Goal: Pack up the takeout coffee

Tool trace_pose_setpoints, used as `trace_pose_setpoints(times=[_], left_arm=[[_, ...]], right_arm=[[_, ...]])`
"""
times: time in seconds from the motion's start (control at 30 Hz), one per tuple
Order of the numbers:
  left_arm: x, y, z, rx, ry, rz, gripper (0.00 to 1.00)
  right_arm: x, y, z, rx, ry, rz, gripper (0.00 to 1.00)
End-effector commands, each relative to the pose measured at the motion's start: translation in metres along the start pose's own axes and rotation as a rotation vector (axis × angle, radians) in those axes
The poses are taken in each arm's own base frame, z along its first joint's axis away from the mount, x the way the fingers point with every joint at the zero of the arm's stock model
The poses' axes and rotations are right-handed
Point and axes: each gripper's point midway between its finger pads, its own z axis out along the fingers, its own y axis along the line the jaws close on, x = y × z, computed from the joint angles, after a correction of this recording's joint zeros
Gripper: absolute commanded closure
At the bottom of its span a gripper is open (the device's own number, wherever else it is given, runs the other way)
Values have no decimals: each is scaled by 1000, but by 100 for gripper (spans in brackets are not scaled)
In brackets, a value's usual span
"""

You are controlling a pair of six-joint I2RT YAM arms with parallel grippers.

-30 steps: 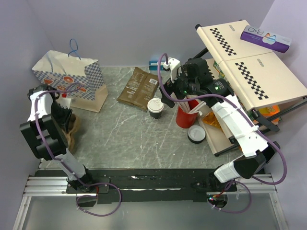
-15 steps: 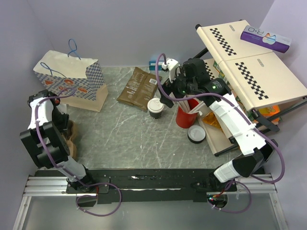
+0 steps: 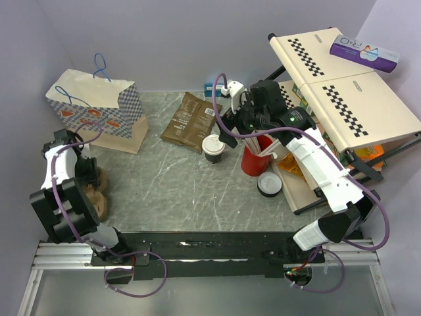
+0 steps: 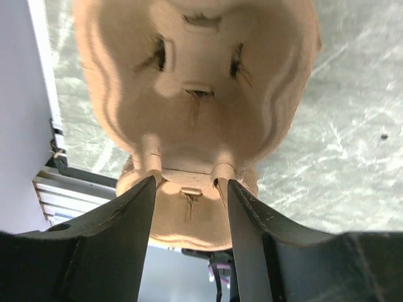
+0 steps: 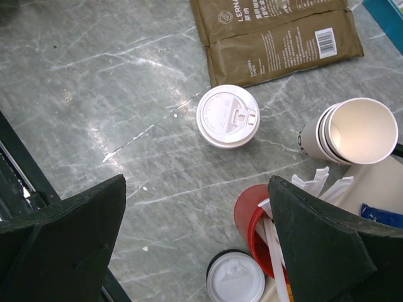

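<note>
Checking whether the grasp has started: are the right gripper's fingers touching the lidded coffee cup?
Apart. In the right wrist view the lidded coffee cup stands on the table, clear of both wide-open fingers of the right gripper.

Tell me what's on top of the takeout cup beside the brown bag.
A round white lid closes the takeout cup, with nothing resting on it. The contents are hidden under that lid.

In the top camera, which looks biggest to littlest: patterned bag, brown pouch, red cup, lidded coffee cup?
1. patterned bag
2. brown pouch
3. red cup
4. lidded coffee cup
</note>
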Motion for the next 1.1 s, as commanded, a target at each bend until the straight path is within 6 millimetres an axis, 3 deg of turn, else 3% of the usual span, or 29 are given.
trace_pose_setpoints(times=[0.0, 0.7, 1.07], left_arm=[[-16, 8, -1, -44, -89, -63, 46], [-1, 5, 9, -46, -23, -69, 55], [5, 8, 11, -64, -23, -85, 52]], right_arm=[[-15, 4, -10, -1, -59, -10, 0], [-17, 5, -8, -7, -61, -11, 0], [-16, 5, -6, -11, -58, -8, 0]])
